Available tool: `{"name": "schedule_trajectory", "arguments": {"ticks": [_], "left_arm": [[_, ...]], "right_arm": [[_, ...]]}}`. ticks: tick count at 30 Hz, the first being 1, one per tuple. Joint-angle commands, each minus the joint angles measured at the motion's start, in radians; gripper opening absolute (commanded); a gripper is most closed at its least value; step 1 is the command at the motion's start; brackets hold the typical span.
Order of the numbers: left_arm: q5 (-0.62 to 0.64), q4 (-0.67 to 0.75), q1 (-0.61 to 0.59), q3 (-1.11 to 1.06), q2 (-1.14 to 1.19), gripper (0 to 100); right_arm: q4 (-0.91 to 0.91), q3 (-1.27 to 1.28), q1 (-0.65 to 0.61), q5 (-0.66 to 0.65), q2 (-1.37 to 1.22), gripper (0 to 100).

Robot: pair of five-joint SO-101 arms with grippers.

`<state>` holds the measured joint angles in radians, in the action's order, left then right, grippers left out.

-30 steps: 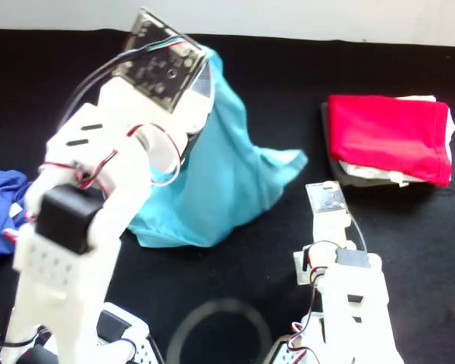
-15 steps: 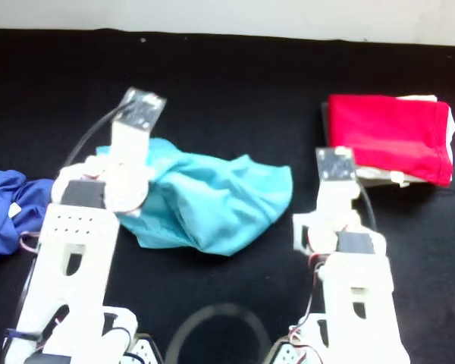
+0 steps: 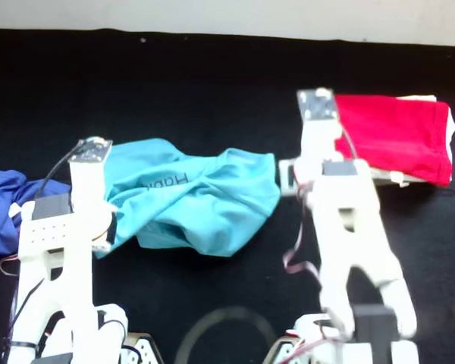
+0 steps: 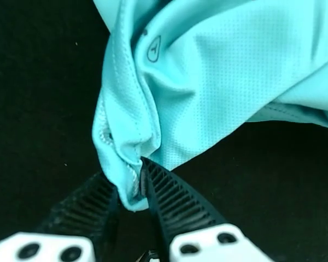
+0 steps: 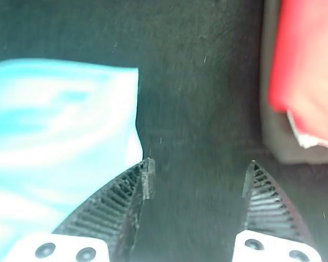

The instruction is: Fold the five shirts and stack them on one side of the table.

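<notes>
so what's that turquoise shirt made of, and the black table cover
The crumpled turquoise shirt looks like a synthetic sports mesh, matte: tiny pinholes dot the knit and the hem is stitched. The black table cover is probably a felt-like cloth, matte, with pale lint specks on it.

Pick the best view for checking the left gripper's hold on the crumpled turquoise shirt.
Left wrist view: the left gripper pinches the crumpled turquoise fabric shirt by its hem. High view shows the whole shirt, the arm hiding the pinch. Right wrist view catches one edge.
</notes>
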<state>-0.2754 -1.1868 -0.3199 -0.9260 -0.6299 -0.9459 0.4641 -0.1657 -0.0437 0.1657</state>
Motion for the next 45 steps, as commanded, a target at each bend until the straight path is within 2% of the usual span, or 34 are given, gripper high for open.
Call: {"name": "schedule_trajectory", "arguments": {"ticks": [1, 6, 11, 16, 23, 26, 29, 33, 39, 45], "left_arm": [[-0.009, -0.012, -0.008, 0.004, -0.018, 1], [-0.009, -0.012, -0.008, 0.004, -0.018, 1], [-0.009, -0.011, -0.008, 0.004, -0.018, 1], [-0.009, -0.012, -0.015, 0.005, -0.018, 1], [-0.011, -0.012, -0.211, 0.012, -0.019, 1], [-0.066, -0.012, -0.278, 0.012, -0.019, 1], [-0.166, -0.012, -0.312, 0.010, -0.019, 1], [-0.192, -0.012, -0.318, 0.005, -0.019, 1], [-0.192, -0.012, -0.314, 0.004, -0.013, 1], [-0.190, -0.025, -0.321, 0.022, -0.019, 1]], "right_arm": [[-0.124, -0.292, -0.019, 0.043, -0.205, 27.0], [-0.312, -0.631, -0.059, 0.063, -0.481, 35.8], [-0.461, -0.886, -0.139, 0.063, -0.673, 31.7], [-0.526, -1.032, -0.171, 0.066, -0.800, 30.6], [-0.530, -1.147, -0.171, 0.063, -0.940, 29.8], [-0.530, -1.188, -0.173, 0.063, -0.967, 23.6], [-0.530, -1.204, -0.173, 0.063, -0.980, 12.2], [-0.526, -1.204, -0.173, 0.061, -0.975, 1.2], [-0.581, -1.251, -0.173, 0.061, -0.934, 0.8], [-0.771, -1.369, -0.189, 0.061, -0.826, 0.7]]}}
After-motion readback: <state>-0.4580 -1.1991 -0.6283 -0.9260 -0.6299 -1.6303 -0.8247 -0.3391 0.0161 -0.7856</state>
